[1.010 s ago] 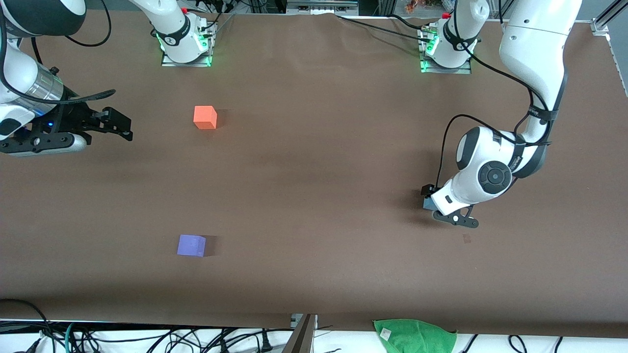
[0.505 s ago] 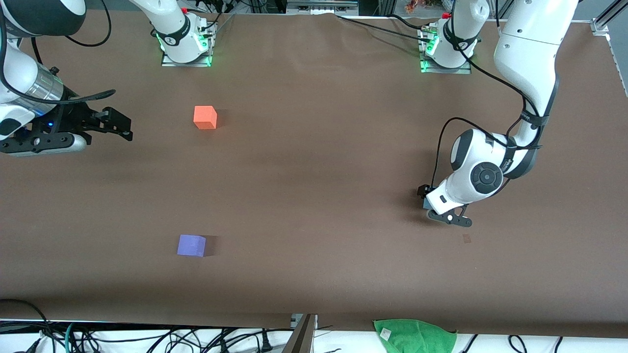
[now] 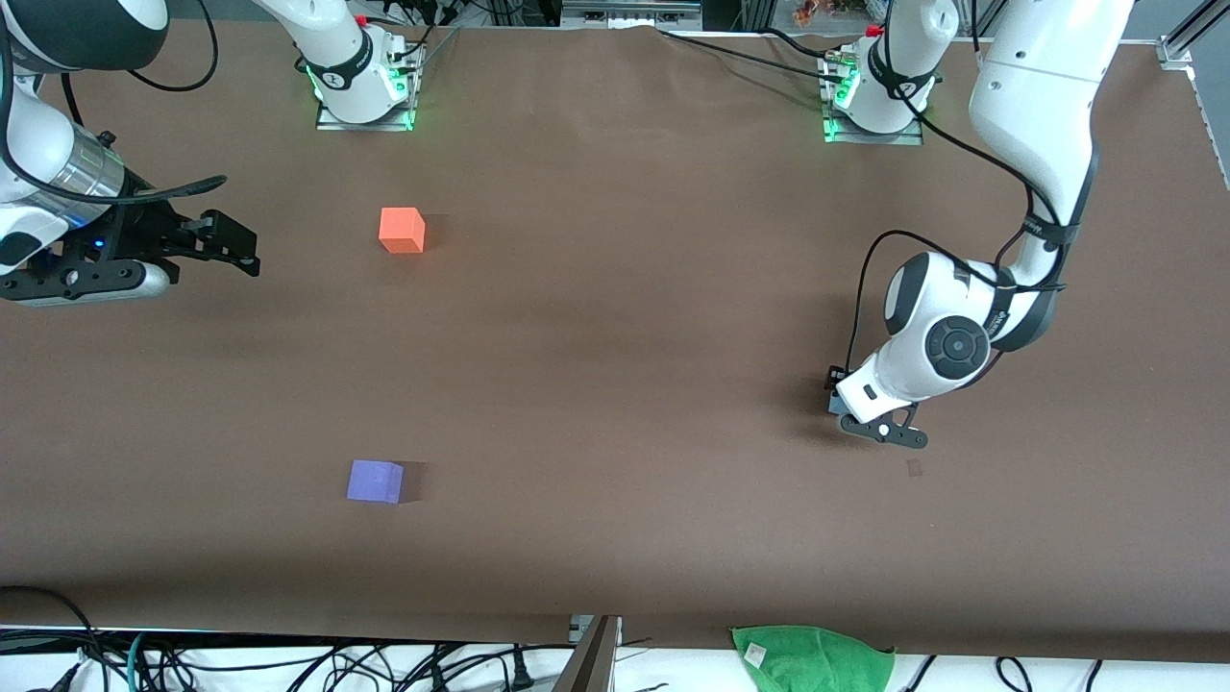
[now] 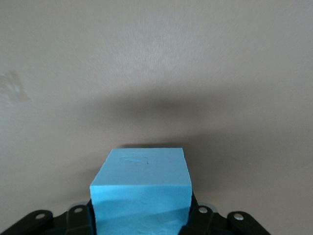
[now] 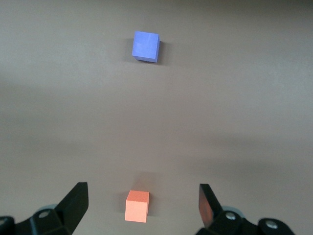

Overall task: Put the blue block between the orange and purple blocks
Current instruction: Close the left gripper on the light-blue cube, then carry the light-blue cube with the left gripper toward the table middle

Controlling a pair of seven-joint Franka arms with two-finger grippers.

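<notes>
Left tool (image 3: 846, 404) pinching blue block (image 4: 141, 188): lift clear of bench, carry midway between orange block (image 3: 402, 231) and purple block (image 3: 375, 481); right tool (image 5: 142, 205) waits, spread.

White arms (image 3: 1033, 106), black cables, black pincers (image 3: 226, 240)

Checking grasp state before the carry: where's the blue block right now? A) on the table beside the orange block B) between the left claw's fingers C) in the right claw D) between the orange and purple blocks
B: the left wrist view shows the blue block clamped between the left claw fingers, at the left arm's end of the table, far from the orange block and purple block.
</notes>
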